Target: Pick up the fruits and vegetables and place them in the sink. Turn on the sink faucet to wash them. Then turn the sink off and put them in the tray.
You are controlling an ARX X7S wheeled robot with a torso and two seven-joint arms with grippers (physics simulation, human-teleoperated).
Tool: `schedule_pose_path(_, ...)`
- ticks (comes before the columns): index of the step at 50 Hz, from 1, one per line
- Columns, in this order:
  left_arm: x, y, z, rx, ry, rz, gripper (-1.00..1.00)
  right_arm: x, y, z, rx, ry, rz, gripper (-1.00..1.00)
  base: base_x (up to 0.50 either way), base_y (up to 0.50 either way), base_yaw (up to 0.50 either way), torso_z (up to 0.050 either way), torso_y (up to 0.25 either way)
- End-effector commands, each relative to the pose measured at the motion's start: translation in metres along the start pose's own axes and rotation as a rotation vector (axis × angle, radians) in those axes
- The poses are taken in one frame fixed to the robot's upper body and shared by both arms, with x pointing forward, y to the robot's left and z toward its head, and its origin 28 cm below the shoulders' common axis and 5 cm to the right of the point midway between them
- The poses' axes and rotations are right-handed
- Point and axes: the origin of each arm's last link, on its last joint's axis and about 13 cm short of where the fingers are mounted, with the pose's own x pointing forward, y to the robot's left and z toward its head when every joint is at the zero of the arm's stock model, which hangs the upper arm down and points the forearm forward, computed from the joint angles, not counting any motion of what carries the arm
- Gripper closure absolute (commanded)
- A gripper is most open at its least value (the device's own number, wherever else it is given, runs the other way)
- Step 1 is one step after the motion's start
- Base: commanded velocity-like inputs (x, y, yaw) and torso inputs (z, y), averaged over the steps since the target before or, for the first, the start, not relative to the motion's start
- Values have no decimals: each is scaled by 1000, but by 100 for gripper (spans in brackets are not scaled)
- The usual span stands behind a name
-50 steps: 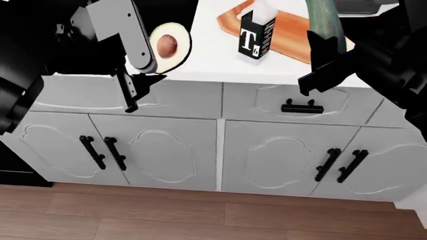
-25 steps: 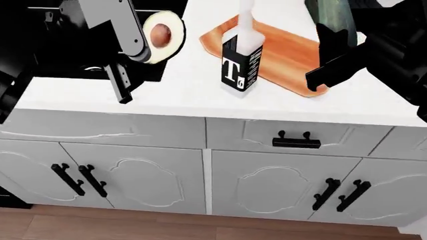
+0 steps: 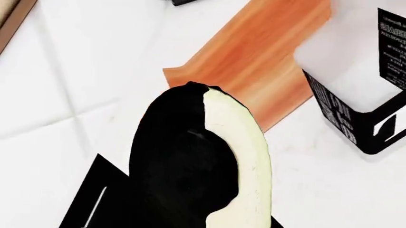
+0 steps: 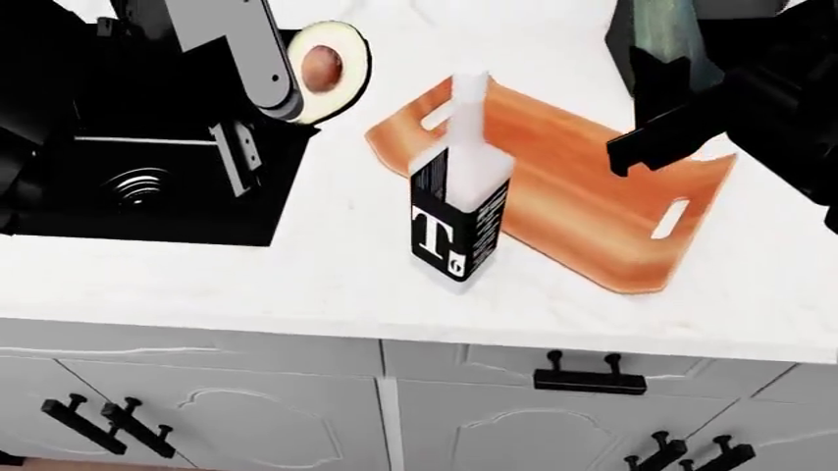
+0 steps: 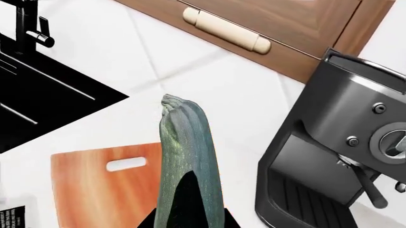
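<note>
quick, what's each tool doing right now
Left tool: closed on the halved avocado.
Right tool: closed on the zucchini.

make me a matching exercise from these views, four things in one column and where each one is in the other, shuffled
Things:
1. halved avocado
2. zucchini
3. white bottle
4. coffee machine

Places:
A. standing on the counter at the near edge of the tray
B. held in the right gripper
C. on the counter, beside the wooden drawer front
D. held in the left gripper, by the sink

Pairs: 1-D, 2-B, 3-A, 4-C
</note>
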Motion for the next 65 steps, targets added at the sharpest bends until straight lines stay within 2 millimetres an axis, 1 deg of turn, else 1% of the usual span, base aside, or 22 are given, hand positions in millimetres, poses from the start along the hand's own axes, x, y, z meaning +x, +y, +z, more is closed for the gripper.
schedule_pose_path(1,-2,0,1,-1,-8,15,100,0,0,1,-16,1,-1,100,499,31,0,0,0)
schedule_pose_path(6,-1,0,1,0,-9,13,100,-1,0,1,-25,7,1,100,498,30,0,0,2)
schedule_pose_path(10,-1,0,2,3,-10,12,100,-1,0,0,-42,19,3,100,98,-25,0,0,3)
schedule_pose_path(23,-1,0,2,5,-8,12,100,0,2,-2,-44,21,30,100,0,0,-500,0,1)
schedule_pose_path(27,-2,1,2,4,-5,16,100,2,3,-2,-52,30,33,100,54,-47,0,0,0)
schedule_pose_path(42,-1,0,2,6,-5,13,100,0,2,0,-60,32,27,100,418,1,0,0,1)
schedule_pose_path(48,0,-1,2,11,-3,7,100,-3,3,0,-56,85,90,100,88,-2,0,0,2)
schedule_pose_path(55,4,-1,7,31,-2,-14,100,-7,4,2,-56,196,186,100,0,0,0,0,0)
schedule_pose_path(60,4,0,9,38,-1,-17,100,-8,3,7,-75,261,243,100,0,0,0,2,0)
schedule_pose_path(65,4,-1,10,40,-2,-19,100,-5,0,15,-103,332,281,100,0,0,0,0,2)
